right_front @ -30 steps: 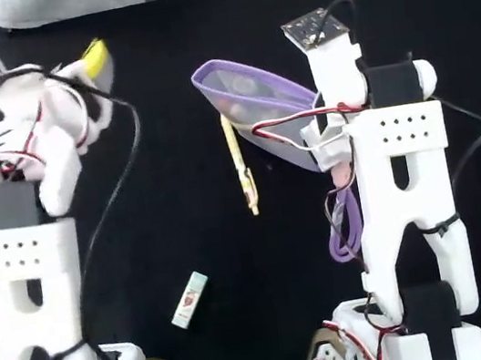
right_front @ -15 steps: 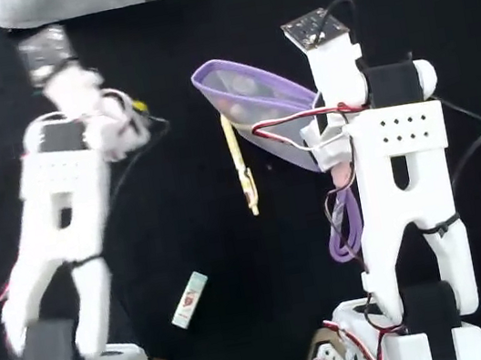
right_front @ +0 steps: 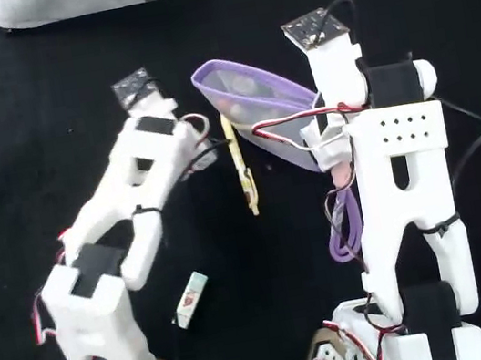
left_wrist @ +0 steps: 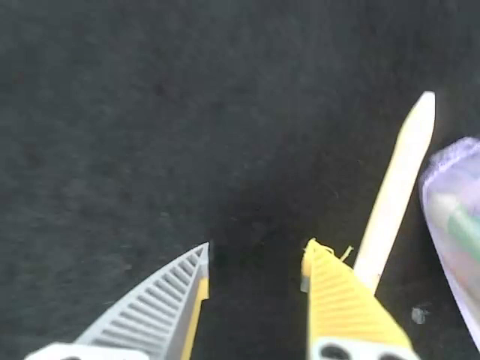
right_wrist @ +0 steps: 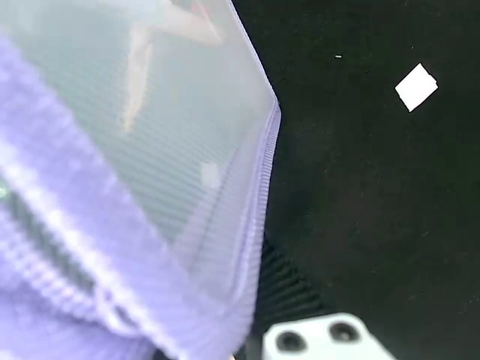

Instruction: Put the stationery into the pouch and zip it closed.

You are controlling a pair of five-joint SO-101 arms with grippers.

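The left gripper [left_wrist: 257, 251] is positioned released just beside the pen [left_wrist: 394, 195], while the pouch [right_front: 255, 111] is grasped by the right gripper [right_front: 324, 140].

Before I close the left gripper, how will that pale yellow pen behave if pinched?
The pale yellow pen looks slim, straight and rigid, so probably stiff and light. It lies flat on the table beside the open left gripper, so it may roll or pivot if caught off-centre.
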